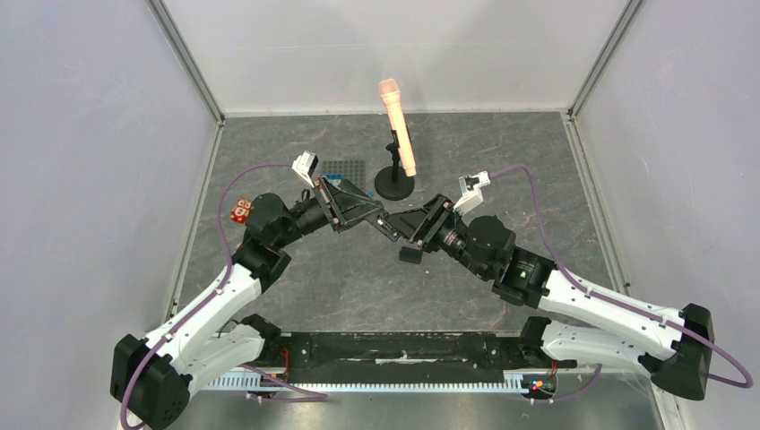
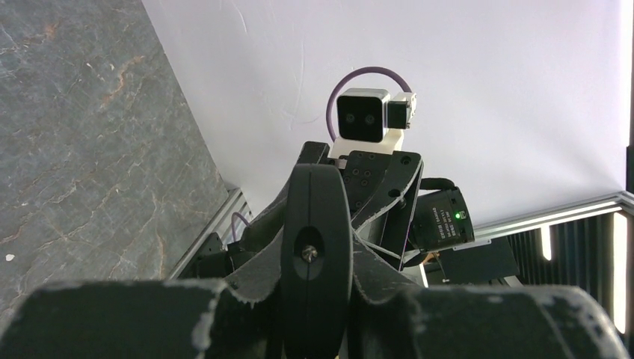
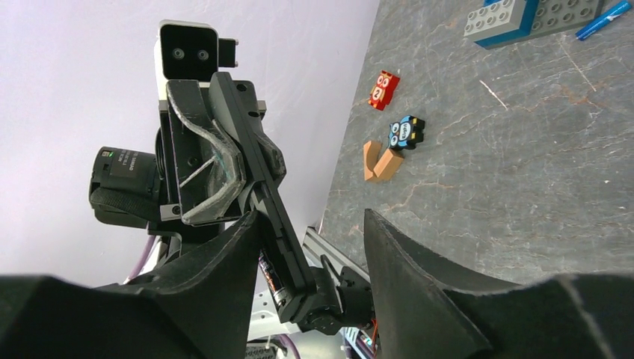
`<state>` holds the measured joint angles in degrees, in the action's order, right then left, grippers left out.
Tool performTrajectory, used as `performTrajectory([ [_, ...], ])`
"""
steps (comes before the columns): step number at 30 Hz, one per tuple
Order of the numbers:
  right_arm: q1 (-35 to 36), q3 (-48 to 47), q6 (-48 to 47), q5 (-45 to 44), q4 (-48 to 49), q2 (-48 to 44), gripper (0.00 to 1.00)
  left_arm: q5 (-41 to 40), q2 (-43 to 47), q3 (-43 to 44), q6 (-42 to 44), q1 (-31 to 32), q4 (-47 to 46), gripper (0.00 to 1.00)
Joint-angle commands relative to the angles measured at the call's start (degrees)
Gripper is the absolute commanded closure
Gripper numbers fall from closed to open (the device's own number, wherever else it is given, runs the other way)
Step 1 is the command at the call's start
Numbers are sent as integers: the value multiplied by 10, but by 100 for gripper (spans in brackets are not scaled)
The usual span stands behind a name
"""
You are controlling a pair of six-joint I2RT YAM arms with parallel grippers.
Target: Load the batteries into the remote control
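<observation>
My left gripper [image 1: 363, 213] is shut on the black remote control [image 1: 384, 221] and holds it above the table, its free end pointing at the right arm. In the left wrist view the remote [image 2: 316, 224] shows end-on between my fingers. My right gripper [image 1: 408, 227] is open, and the remote's end [image 3: 278, 217] lies between its fingers, close against the left finger [image 3: 217, 277]. One battery [image 3: 274, 282] sits in the remote's open compartment. Another battery lies on the table by the grey-blue bricks. A small flat black piece [image 1: 410, 254] lies on the table below the grippers.
A peach microphone [image 1: 397, 125] on a black stand [image 1: 394, 186] is just behind the grippers. A dark grid plate [image 1: 345, 168] and a red brick [image 1: 240, 210] lie to the left. The right wrist view shows small toy blocks [image 3: 407, 132] and grey-blue bricks [image 3: 508, 19].
</observation>
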<state>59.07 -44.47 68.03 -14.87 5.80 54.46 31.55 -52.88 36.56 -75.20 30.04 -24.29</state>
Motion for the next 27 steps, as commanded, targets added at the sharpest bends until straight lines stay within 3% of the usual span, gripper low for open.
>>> performTrajectory([
  [1, -1, -11, -8, -12, -38, -4, 43, -12, 6, 25, -18, 0, -35, 98],
  [27, -4, -50, 40, -4, -63, -18, 21, -10, 9, 13, 0, 0, -20, 98],
])
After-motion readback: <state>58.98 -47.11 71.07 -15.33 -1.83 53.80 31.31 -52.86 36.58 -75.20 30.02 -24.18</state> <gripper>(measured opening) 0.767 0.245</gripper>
